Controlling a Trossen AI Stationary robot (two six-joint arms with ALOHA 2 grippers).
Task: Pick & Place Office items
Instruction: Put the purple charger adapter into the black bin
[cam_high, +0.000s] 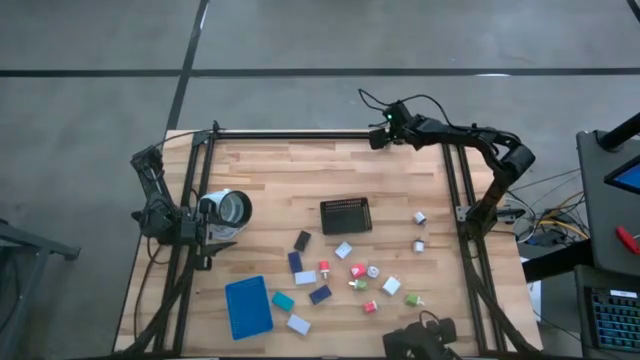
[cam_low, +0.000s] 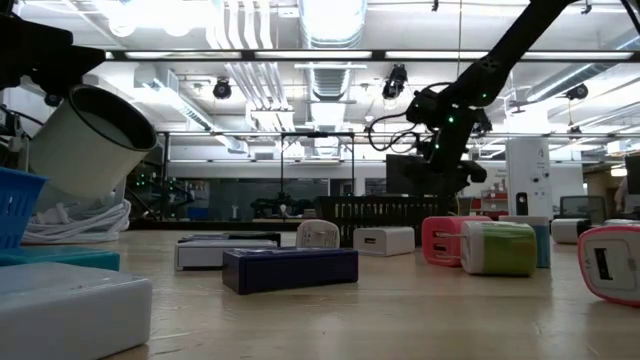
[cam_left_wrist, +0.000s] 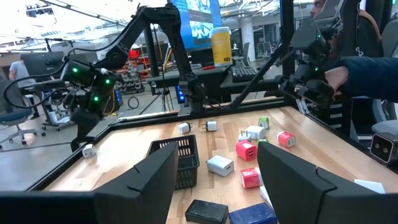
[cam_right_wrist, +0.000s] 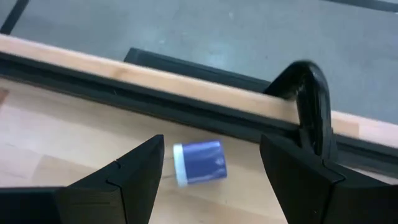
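The office items (cam_high: 358, 271) lie scattered over the near middle of the wooden table: navy, white and teal flat blocks, plus red, pink, green and pale pin-like pieces. The low view shows them close up (cam_low: 290, 269), and the left wrist view shows them farther off (cam_left_wrist: 247, 151). My right gripper (cam_high: 380, 138) hangs open at the far rail. In its wrist view (cam_right_wrist: 211, 168) a small blue piece with a white end (cam_right_wrist: 199, 163) lies on its side ahead of the fingers, untouched. My left gripper (cam_high: 222, 243) is open and empty at the table's left side (cam_left_wrist: 214, 180).
A black mesh basket (cam_high: 346, 215) stands mid-table and a flat blue tray (cam_high: 248, 306) lies near the near left corner. A white cup-like cylinder (cam_high: 230, 208) shows beside the left arm. Black frame rails (cam_high: 300, 134) border the table. A person's dark sleeve (cam_left_wrist: 367, 68) shows beyond the right edge.
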